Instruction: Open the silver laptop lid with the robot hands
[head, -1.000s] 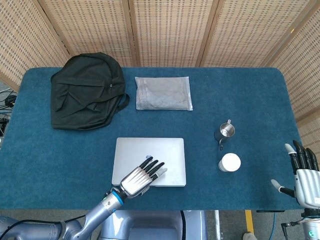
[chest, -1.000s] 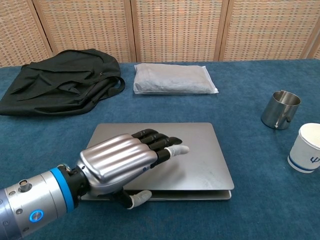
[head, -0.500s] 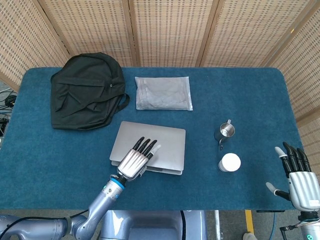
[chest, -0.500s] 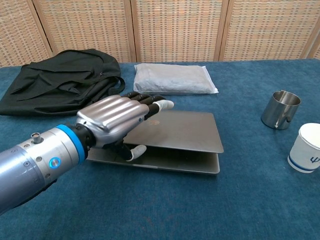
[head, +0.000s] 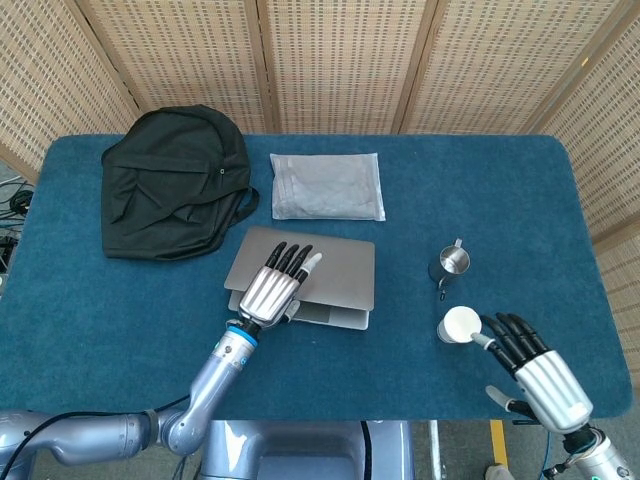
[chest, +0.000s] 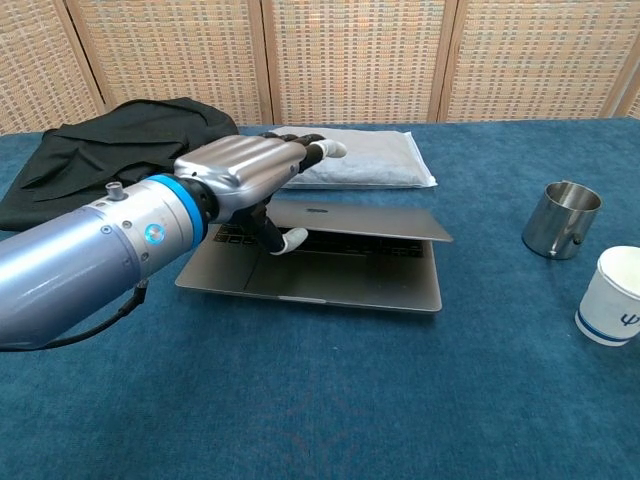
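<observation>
The silver laptop (head: 335, 314) (chest: 330, 284) lies at mid-table, its lid (head: 335, 268) (chest: 375, 222) lifted partway so the keyboard shows in the chest view. My left hand (head: 272, 287) (chest: 250, 170) grips the lid's front left edge, fingers laid on top and thumb (chest: 289, 240) tucked under it. My right hand (head: 532, 366) hovers at the table's front right with its fingers spread and nothing in it. Its fingertips come close to a white paper cup (head: 456, 325). The chest view does not show the right hand.
A black backpack (head: 172, 182) (chest: 110, 160) lies at the back left. A grey padded pouch (head: 328, 186) (chest: 350, 157) sits just behind the laptop. A small steel cup (head: 452, 264) (chest: 560, 220) and the paper cup (chest: 610, 295) stand right of the laptop.
The left hand has lifted the lid from closed to partway open, moving up and back with it. The right hand has swung in from the right edge toward the paper cup.
</observation>
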